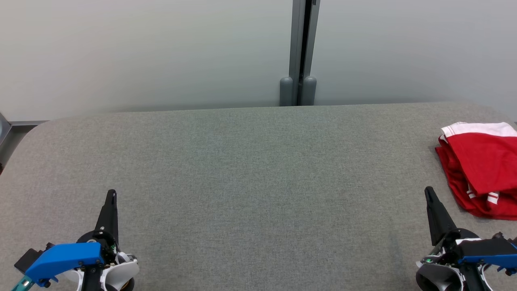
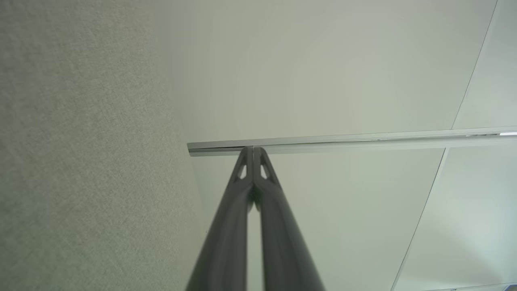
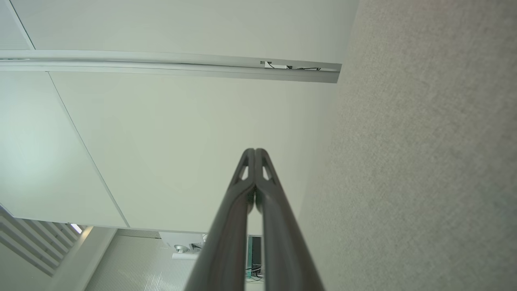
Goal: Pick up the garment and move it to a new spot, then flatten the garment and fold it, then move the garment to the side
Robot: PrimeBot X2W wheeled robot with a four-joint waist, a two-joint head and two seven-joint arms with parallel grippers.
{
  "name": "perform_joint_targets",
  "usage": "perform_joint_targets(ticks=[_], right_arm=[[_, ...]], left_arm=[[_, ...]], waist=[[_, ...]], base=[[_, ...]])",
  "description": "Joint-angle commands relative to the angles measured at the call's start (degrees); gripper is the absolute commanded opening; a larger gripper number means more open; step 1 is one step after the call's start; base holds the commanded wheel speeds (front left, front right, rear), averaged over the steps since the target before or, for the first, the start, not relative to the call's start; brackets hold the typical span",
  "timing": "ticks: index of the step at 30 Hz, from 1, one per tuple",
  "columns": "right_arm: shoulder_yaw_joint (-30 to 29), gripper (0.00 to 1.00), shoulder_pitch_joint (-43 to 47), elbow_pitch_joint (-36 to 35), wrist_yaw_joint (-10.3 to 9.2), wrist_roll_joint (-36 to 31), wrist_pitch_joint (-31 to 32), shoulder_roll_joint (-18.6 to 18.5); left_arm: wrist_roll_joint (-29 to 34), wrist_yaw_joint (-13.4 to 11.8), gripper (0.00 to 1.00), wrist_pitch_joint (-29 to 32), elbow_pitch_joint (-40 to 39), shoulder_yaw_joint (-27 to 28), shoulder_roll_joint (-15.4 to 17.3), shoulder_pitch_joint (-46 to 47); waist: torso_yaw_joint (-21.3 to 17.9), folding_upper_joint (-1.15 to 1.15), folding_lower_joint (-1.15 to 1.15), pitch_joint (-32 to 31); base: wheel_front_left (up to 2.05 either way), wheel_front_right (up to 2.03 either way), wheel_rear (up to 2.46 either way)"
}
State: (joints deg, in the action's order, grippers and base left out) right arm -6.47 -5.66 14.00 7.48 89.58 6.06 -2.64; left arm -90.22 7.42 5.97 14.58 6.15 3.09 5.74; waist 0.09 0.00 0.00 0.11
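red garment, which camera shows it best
The head view: the red garment lies folded near the grey table's right edge, partly cut by the frame. The wrist views look past the shut left gripper and right gripper at wall panels, away from it.

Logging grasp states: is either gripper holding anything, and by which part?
Nothing is held. The left gripper and right gripper are both shut and empty; the red garment lies apart on the table.

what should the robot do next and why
Probably stay still with both grippers shut: the red garment already lies folded at the right edge of the table, so the job looks done.
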Motion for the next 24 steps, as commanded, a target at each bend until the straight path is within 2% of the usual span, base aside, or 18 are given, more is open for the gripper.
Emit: perform_joint_targets(ticks=[1,6,24], right_arm=[[-0.11,0.0,-0.66,0.01,0.02,1.17,0.32,-0.41],[-0.12,0.0,-0.98,0.06,0.02,3.02,0.62,-0.42],[-0.11,0.0,-0.9,0.06,0.02,2.9,0.62,-0.41]], left_arm=[[-0.71,0.11,0.0,0.28,-0.46,0.21,-0.17,0.74],[-2.33,0.12,0.0,0.75,-0.8,0.58,-0.31,0.78],[-2.25,0.11,0.0,0.78,-0.77,0.56,-0.3,0.73]], waist=[[-0.01,0.0,0.0,0.01],[-0.09,0.0,0.0,0.06],[-0.09,0.0,0.0,0.06]], base=[[0.0,0.0,0.0],[0.0,0.0,0.0],[0.0,0.0,0.0]])
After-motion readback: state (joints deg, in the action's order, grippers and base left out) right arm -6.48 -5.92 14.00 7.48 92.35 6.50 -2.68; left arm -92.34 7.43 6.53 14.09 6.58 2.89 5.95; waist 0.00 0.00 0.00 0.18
